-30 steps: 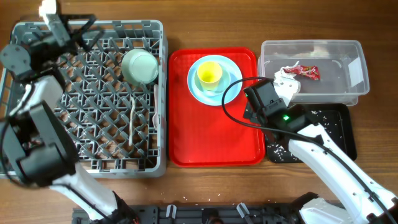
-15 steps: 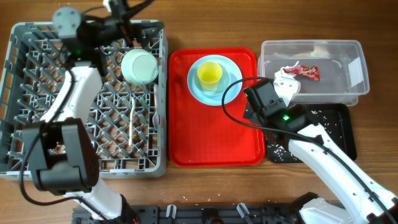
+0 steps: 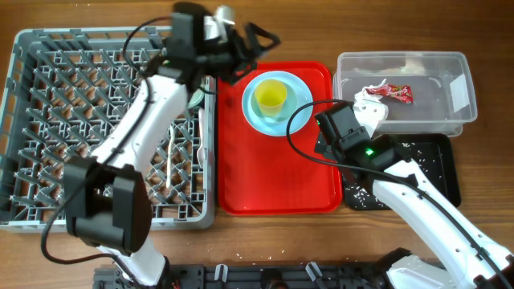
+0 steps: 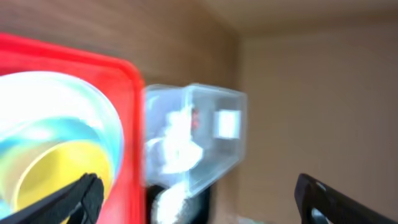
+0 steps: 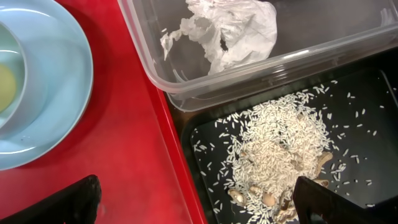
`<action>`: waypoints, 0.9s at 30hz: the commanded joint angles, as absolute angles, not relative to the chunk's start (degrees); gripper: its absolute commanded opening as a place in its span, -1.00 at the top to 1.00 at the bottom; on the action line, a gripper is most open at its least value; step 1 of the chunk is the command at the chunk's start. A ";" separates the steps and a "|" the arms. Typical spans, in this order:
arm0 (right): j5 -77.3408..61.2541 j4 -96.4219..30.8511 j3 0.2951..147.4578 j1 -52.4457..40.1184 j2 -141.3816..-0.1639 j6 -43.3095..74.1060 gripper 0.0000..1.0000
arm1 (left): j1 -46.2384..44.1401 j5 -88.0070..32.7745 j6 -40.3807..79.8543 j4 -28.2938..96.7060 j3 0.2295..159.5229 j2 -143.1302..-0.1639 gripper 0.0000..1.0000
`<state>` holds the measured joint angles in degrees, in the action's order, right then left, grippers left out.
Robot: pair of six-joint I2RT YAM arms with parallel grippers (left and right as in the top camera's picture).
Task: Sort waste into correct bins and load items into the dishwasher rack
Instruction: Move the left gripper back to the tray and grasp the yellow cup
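Note:
A yellow cup (image 3: 271, 95) stands in a pale blue bowl on the light blue plate (image 3: 299, 119) on the red tray (image 3: 277, 177). My left gripper (image 3: 259, 36) is open and empty, in the air over the tray's far left corner next to the plate. Its blurred wrist view shows the cup (image 4: 37, 180) and the clear tub (image 4: 199, 137). My right gripper (image 5: 199, 199) is open and empty, low over the border of the red tray (image 5: 124, 155) and the black tray (image 5: 367, 124). The paper wad (image 5: 224, 34) lies in the clear tub (image 3: 434, 112). Rice (image 5: 280, 149) lies in the black tray.
The grey rack (image 3: 96, 120) fills the left side and holds white cutlery (image 3: 172, 156). My left arm crosses its far right corner and hides the green bowl. A red wrapper bit (image 3: 399, 94) lies in the tub. The black tray (image 3: 426, 172) sits in front of the tub.
My left arm has swung from the rack's far left corner across to the right, ending over the red tray's far edge. The right arm has not moved.

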<state>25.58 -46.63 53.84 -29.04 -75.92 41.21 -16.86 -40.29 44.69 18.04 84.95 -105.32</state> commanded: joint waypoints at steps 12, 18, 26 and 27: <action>26.50 -46.70 54.41 -28.80 -76.31 42.13 -0.99 | -35.70 -1.85 18.17 36.80 95.57 -105.93 0.17; 26.50 -46.70 54.41 -28.80 -76.31 42.13 -1.00 | -35.79 -1.91 18.17 37.65 94.24 -107.44 0.29; 26.48 -46.70 54.41 -28.80 -76.31 42.15 -1.00 | -35.79 -3.79 16.47 38.28 93.73 -111.61 0.15; 26.48 -46.70 54.41 -28.80 -76.31 42.13 -0.99 | -35.79 -3.44 16.47 38.41 93.73 -112.22 0.14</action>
<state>25.58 -46.65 53.84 -29.04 -75.92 41.21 -35.64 -3.31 17.82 38.28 94.30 -109.93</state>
